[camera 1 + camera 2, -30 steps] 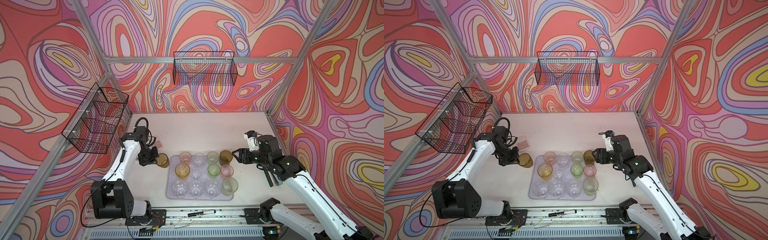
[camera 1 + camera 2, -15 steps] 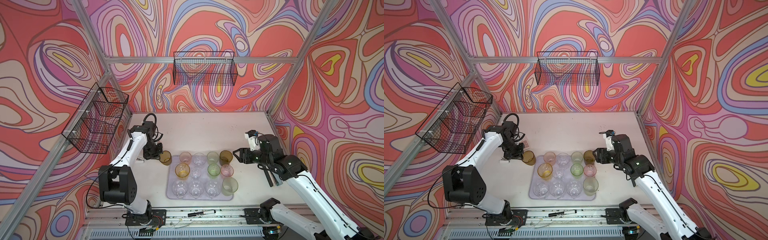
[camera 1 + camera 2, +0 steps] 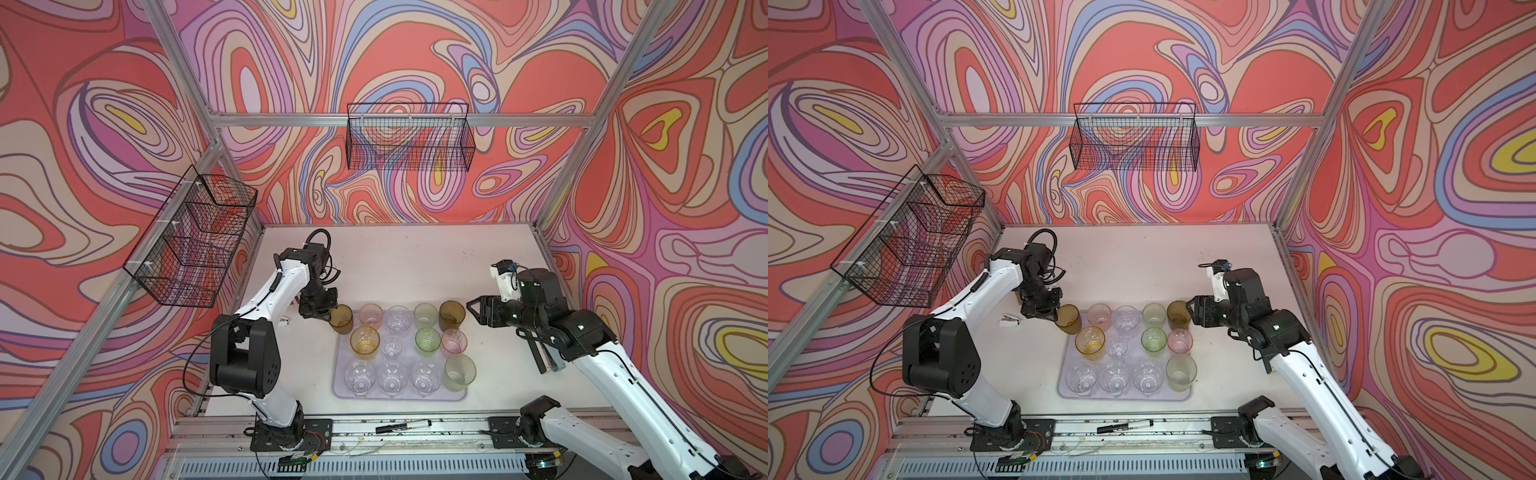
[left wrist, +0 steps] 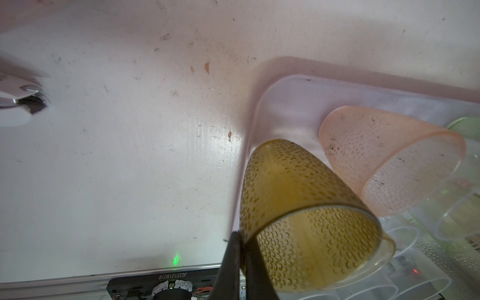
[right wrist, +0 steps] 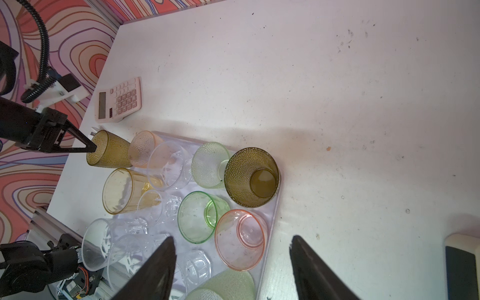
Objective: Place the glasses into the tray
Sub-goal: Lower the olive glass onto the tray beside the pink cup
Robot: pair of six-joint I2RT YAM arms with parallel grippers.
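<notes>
Nearly finished: gripping the last olive-brown glass (image 3: 341,319) by its rim with the closed left end effector (image 3: 329,319) at the tray's (image 3: 399,395) far-left corner, beside the peach glass (image 3: 370,313). Idling with the right end effector (image 3: 472,312) open, empty, near the far-right corner. Next: lower inside the rim, release.

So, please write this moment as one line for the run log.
left gripper: shut on rim of olive-brown tumbler, at tray corner | right gripper: open, empty, beside tray | placement: tumbler not yet released
</notes>
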